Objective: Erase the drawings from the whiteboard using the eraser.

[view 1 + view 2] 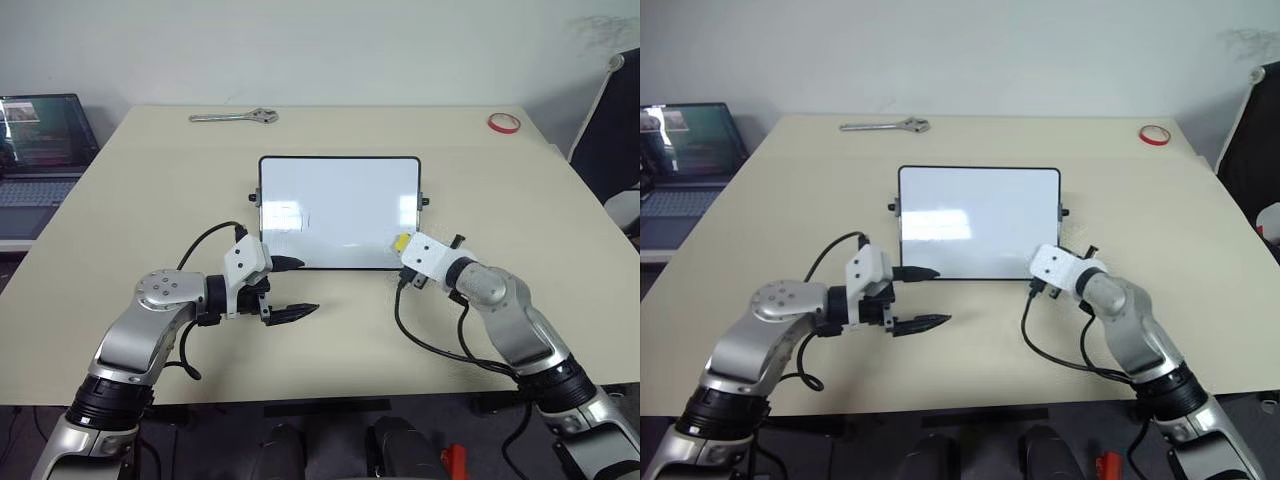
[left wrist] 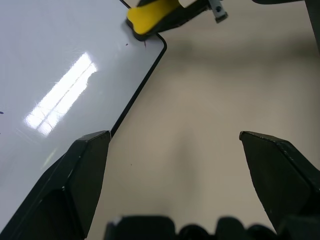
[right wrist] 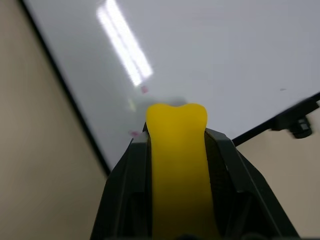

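Two robot arms reach over a beige rectangular table [image 1: 120,200] in the left eye view. A rectangular glossy whiteboard with a thin black frame [image 1: 340,212] lies flat at the table's middle. The right gripper [image 1: 402,243] sits at the board's near right corner, its black fingers clamped on a small yellow block eraser [image 1: 401,241]. The left gripper [image 1: 296,288] hovers beside the board's near left corner with its two fingers spread apart and nothing between them. A metal adjustable wrench [image 1: 236,117] lies along the far edge, a red tape ring [image 1: 504,123] lies near the far right corner, and an open laptop [image 1: 40,140] stands off the table's left side.

The right eye view gives the same layout, the board's surface looking almost wholly white.

Looking along the left gripper's open fingers, the left wrist view shows the board's rounded corner and black edge, with the yellow eraser resting at that corner in the other gripper's grip.

From the right wrist view, the eraser is squeezed between the two dark fingers [image 3: 235,185], its tip over the board just inside the frame. Faint pinkish smudges, remnants of the drawings [image 3: 144,89], sit near it, and a small black side knob [image 3: 301,127] juts from the frame.
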### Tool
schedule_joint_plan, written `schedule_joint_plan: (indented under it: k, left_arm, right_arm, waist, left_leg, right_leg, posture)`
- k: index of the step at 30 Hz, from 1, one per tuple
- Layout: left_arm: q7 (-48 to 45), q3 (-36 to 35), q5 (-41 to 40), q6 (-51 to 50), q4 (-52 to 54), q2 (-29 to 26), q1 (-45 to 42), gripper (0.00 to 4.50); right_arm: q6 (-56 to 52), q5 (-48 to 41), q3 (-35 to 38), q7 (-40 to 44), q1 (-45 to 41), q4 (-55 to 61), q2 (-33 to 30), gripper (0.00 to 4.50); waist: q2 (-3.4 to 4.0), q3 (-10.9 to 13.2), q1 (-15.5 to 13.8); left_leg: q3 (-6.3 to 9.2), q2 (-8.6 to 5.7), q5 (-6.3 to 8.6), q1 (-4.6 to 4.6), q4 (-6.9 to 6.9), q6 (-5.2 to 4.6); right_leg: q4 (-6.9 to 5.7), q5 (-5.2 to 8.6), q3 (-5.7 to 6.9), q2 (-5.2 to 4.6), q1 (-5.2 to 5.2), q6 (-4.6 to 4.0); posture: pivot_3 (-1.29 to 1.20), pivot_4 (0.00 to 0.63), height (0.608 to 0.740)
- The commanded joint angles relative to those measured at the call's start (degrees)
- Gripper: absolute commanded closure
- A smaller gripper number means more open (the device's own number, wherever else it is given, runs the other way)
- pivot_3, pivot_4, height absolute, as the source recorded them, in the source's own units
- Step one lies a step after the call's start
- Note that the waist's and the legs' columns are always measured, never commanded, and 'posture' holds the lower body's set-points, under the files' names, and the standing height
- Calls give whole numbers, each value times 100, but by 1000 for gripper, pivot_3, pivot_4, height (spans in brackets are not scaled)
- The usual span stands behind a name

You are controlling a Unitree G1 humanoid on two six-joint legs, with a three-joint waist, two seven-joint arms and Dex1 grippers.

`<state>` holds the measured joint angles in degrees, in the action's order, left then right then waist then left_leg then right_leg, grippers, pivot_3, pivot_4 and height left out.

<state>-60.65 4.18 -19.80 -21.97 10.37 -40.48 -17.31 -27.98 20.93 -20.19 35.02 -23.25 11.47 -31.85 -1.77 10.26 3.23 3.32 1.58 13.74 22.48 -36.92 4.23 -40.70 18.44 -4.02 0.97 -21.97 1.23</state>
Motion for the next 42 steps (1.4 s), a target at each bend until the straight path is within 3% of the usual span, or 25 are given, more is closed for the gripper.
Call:
schedule_joint_plan:
  k: [1,8,13,18,21,28,36,42]
  left_arm:
    - [7,-150,-39,89,94,-61,9,0]
    - [8,-149,-34,102,88,-61,21,0]
    - [26,-146,-28,105,90,-51,36,0]
    - [20,-229,-44,132,95,-106,152,0]
    - [25,-296,-43,155,70,-165,210,0]
    - [44,-319,-47,153,111,-157,251,0]
    - [107,-341,-63,121,170,-161,283,0]
    - [137,-369,-75,133,180,-188,323,0]
  right_arm:
    - [-190,82,-158,260,104,-112,-104,3398]
    - [241,267,347,-885,-367,-516,219,3398]
    - [145,200,193,-575,-235,-497,190,3398]
    - [-142,56,-103,344,142,-171,-130,3398]
    - [-142,88,-28,313,112,-140,-125,3398]
    - [493,311,338,-895,-510,-712,256,3398]
    - [368,30,-163,38,-311,-497,386,3398]
    - [339,197,29,-154,-335,-578,275,3398]
  waist:
    - [0,0,17]
    - [-2,0,18]
    - [-3,1,2]
    - [-6,-1,4]
    - [-5,-1,23]
    - [-7,0,30]
    - [-6,0,16]
    - [-6,0,2]
  left_leg:
    - [-1,0,0,-1,0,0]
    - [-9,2,0,-8,-1,0]
    - [-4,1,1,-2,5,0]
    - [-4,3,1,-2,6,0]
    - [-7,4,0,-5,5,0]
    - [-8,4,0,-16,4,0]
    - [-3,7,1,-3,18,0]
    - [1,6,1,-3,17,-1]
  right_leg:
    - [0,0,-1,0,0,0]
    - [-2,1,-7,1,2,2]
    - [6,0,-4,1,1,0]
    - [9,0,-3,0,2,1]
    - [8,1,-6,0,2,1]
    - [9,1,-7,1,13,2]
    - [39,-12,-2,0,12,-21]
    - [44,-5,3,-2,18,-6]
  posture:
    - [0,150,740]
    - [0,150,740]
    - [0,150,740]
    - [0,150,740]
    - [0,150,740]
    - [0,150,740]
    - [0,150,740]
    - [0,150,740]
